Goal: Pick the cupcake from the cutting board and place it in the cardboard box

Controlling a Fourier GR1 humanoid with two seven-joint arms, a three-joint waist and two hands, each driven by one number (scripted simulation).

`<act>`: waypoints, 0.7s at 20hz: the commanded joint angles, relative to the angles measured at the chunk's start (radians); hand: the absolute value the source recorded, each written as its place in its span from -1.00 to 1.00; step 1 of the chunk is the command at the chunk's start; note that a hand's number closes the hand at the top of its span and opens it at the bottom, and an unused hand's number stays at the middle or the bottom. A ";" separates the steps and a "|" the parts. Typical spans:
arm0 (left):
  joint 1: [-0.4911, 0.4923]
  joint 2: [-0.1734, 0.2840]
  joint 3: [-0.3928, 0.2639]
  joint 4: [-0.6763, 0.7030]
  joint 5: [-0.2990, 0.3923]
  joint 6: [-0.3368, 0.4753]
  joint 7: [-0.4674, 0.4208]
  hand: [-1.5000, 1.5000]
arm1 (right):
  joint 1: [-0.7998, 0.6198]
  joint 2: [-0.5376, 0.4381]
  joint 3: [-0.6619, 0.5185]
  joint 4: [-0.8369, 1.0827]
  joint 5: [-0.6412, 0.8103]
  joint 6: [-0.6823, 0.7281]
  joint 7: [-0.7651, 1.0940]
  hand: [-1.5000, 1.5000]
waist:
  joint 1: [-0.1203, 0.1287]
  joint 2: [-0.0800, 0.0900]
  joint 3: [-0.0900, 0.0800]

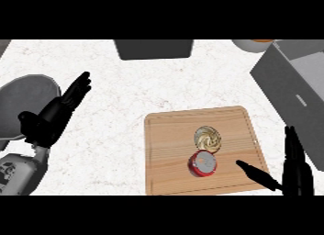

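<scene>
Cupcake (208, 138) on cutting board (203, 151), ungrasped; right hand (294, 174) spread wide beside it, empty (left hand (56, 114) resting, fingers straight); boxing remains

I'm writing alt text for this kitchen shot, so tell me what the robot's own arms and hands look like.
Both hands are matte black, with long slim fingers and a thumb. The left hand joins a light grey, rounded forearm with small dark markings on its shell. Of the right hand, only black fingers and a thumb show; its forearm lies outside the view. No cables or sleeves are visible.
</scene>
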 commanded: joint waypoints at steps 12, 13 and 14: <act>0.005 -0.074 -0.091 -0.024 -0.074 0.040 0.000 0.00 | 0.022 0.121 0.189 -0.315 0.464 0.359 0.716 -1.00 | 0.052 -0.001 0.006; 0.015 -0.081 -0.099 -0.016 -0.088 0.049 -0.016 0.00 | 0.026 0.156 0.226 -0.337 0.492 0.400 0.771 -1.00 | 0.053 0.000 0.006; 0.008 -0.085 -0.099 -0.021 -0.075 0.036 -0.010 0.00 | -0.002 0.185 0.236 -0.367 0.534 0.444 0.844 -1.00 | 0.055 0.000 0.008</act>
